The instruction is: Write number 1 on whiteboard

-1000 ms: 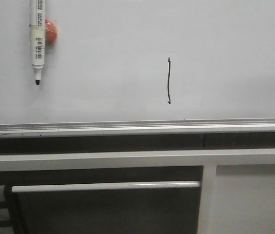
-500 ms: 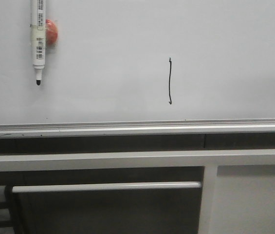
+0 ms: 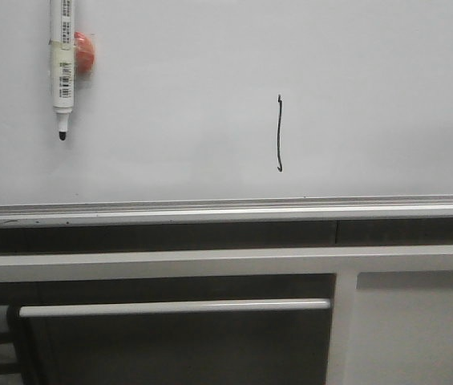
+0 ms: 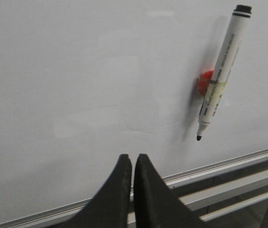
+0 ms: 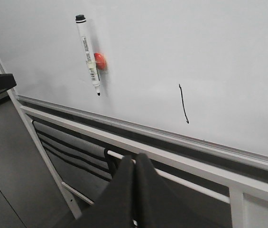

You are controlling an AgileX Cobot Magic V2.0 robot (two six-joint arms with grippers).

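1. Whiteboard point(image 3: 210, 64): pale grey-white, glossy, fills the upper half of the front view. Silver rail point(image 3: 226, 210) runs along its lower edge.
2. Number 1 point(image 3: 279, 133): thin black vertical stroke, slightly wavy, small hook at the lower end. It sits right of the board's middle in the front view, above the rail and not touching it. Also seen in the right wrist view point(image 5: 184, 103); in the left wrist view only a sliver of it shows at the picture's edge.
3. Marker point(image 3: 63, 68): white barrel, black tip pointing down, uncapped, hanging upright on the board well left of the stroke. Tip clear of the rail.
4. Marker labels: barcode strips printed on the barrel, one near the lower end, another higher up. Small print runs along the barrel in the left wrist view point(image 4: 220, 71); too small to read. No brand legible.
5. Red round piece point(image 3: 85, 50): sits just behind the marker, touching it, against the board. A pale band wraps the barrel at that spot.
6. Left hand point(image 4: 131, 161): dark fingers pressed together, holding nothing, apart from the marker.
7. Right hand point(image 5: 134, 164): fingers likewise closed together, nothing between them, below the rail in its own view.
8. Below the board: white-framed cabinet panels point(image 3: 406, 321) and a white horizontal bar point(image 3: 174, 306) over a dark recess.
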